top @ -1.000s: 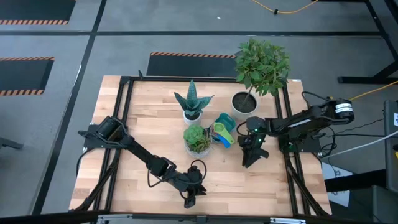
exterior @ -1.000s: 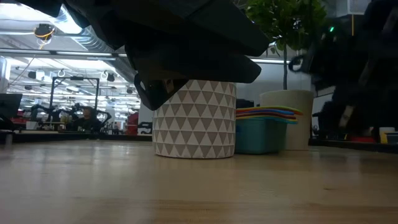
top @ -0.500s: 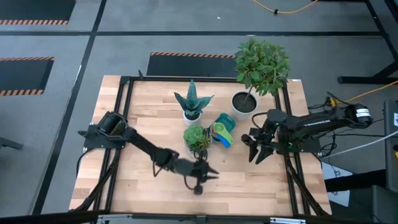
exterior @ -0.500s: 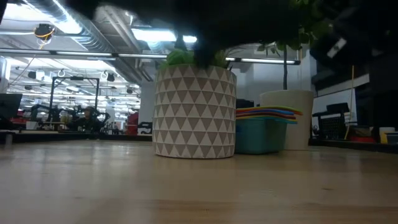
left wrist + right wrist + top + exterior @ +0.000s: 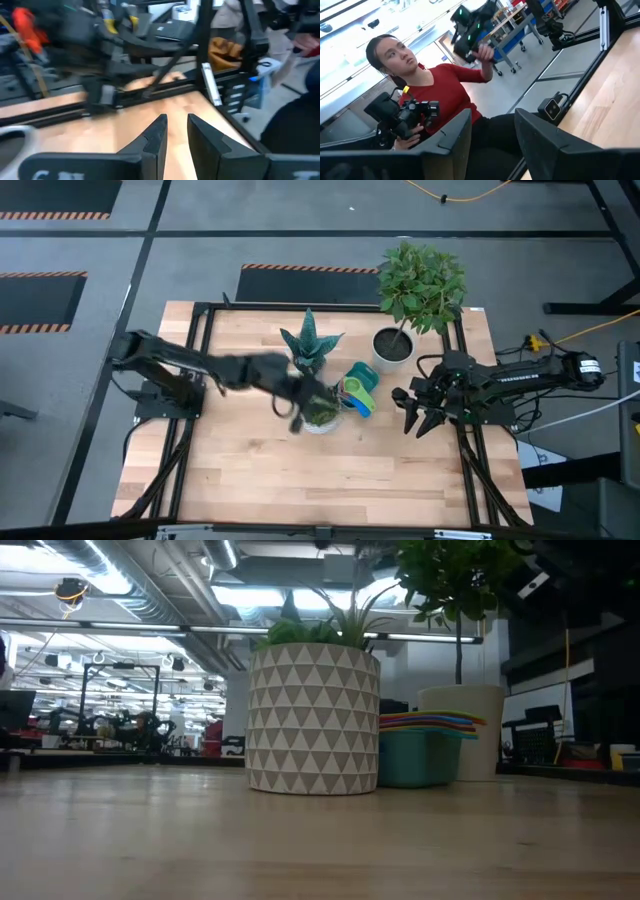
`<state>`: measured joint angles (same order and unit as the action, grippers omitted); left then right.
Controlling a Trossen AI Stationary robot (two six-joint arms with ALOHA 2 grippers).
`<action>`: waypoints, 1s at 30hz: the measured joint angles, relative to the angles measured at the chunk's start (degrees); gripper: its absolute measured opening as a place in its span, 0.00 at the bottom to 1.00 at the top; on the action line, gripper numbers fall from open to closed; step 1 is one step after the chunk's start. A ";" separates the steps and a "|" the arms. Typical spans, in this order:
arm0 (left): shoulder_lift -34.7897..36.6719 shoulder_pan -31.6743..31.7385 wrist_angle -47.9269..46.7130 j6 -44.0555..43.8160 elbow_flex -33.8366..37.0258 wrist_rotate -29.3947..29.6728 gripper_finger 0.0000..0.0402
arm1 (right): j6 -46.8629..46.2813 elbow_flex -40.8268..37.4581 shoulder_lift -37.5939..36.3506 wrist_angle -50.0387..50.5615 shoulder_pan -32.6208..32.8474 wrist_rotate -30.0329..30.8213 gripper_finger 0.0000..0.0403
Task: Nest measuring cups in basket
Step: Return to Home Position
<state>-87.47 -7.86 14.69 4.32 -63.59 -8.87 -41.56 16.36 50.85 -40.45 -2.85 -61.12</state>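
Nested together inside the teal basket (image 5: 366, 373): the measuring cups (image 5: 352, 391), with handles sticking out over the rim toward the near right. From table height, visible as a bright layered stack of colours just above the basket's rim.

Basket placed about mid-table (image 5: 240, 470), slightly right of centre. Just right of a triangle-patterned pot (image 5: 313, 718) holding a succulent. Just near-left of a white pot (image 5: 393, 347) with a leafy little tree. Near-right of a spiky plant (image 5: 310, 340) in a small white pot.

Left tool (image 5: 177, 122): fingers a narrow gap apart, nothing between them. Carried above the table on an arm stretched from the left edge across to the left side of the patterned pot. Ahead of its fingers, bare wood and the table's dark frame rail.

Right tool (image 5: 418, 420): fingers part open, empty. Held at the table's right side, near the right rail and well apart from the basket, fingers pointing toward the near side. Beyond them, off the table, a person (image 5: 440, 95) in a red top, one hand on a dark camera-like device, the other raised.
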 joint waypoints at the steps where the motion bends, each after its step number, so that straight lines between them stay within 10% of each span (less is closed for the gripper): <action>1: 2.06 1.21 -2.57 0.61 0.00 -0.38 0.17 | 0.00 0.00 0.07 -0.04 0.00 0.00 0.39; 14: 27.88 9.81 -36.22 4.97 0.00 -3.30 0.17 | 0.00 0.00 0.13 0.07 0.02 0.02 0.39; 30: 44.20 8.11 -48.92 5.14 -0.04 1.63 0.17 | -0.04 0.00 0.13 0.07 0.04 0.05 0.39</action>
<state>-43.27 0.25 -34.23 9.46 -63.64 -7.25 -41.60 16.36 50.98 -40.38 -2.81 -61.06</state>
